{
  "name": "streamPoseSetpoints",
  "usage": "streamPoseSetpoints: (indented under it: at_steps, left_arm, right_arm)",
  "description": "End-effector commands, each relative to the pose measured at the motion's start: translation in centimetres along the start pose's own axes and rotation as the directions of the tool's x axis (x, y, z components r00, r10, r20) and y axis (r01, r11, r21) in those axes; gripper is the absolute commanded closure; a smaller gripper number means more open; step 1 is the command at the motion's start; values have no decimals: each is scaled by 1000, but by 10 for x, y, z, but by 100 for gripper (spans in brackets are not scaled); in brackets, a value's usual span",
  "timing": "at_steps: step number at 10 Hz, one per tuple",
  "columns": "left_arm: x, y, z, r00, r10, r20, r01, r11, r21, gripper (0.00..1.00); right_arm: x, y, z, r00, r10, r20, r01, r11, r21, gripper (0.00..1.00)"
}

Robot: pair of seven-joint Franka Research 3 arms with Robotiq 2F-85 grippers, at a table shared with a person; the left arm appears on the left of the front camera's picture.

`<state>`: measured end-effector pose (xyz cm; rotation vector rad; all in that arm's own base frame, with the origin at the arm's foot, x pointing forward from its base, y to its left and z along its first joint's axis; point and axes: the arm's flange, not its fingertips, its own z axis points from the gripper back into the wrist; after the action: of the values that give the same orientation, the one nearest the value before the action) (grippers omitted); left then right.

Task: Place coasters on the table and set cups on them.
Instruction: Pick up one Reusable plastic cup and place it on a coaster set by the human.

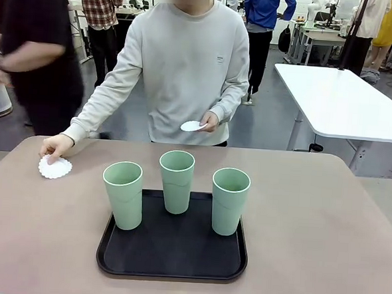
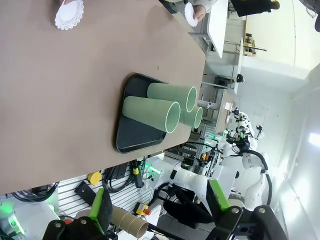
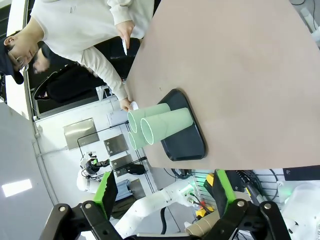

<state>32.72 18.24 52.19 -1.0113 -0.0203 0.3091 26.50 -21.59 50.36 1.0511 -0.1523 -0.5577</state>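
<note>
Standing on the black tray (image 1: 170,269), the three cups (image 1: 176,180) overlap in both wrist views. One coaster (image 1: 55,168) lies on the table (image 1: 324,221), touched by the person's hand (image 1: 53,147); a second coaster (image 1: 192,126) — edge-on, count unclear — sits in the other hand (image 1: 211,121). Left gripper (image 2: 159,192) and right gripper (image 3: 164,179) gape, empty.

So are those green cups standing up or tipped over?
Upright: all three cups stand on their bases on the black tray, open mouths facing up.

right gripper (image 3: 164,196): jaws apart, empty | cups (image 3: 172,120): three upright on black tray (image 3: 186,146) | person's hand (image 3: 125,31): holds coaster (image 3: 124,46)
</note>
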Motion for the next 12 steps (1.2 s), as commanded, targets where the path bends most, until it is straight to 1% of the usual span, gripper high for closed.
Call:
streamPoseSetpoints:
  at_steps: [1, 12]
  left_arm:
    - [-1, 2, 2, 1000, -1, 2, 1, 1000, -5, 0]
    - [-1, 2, 2, 1000, -1, 2, 1, 1000, -5, 0]
  right_arm:
    - [-1, -2, -1, 1000, -1, -4, 1, 1000, 11, 0]
    - [-1, -2, -1, 1000, -1, -4, 1, 1000, 11, 0]
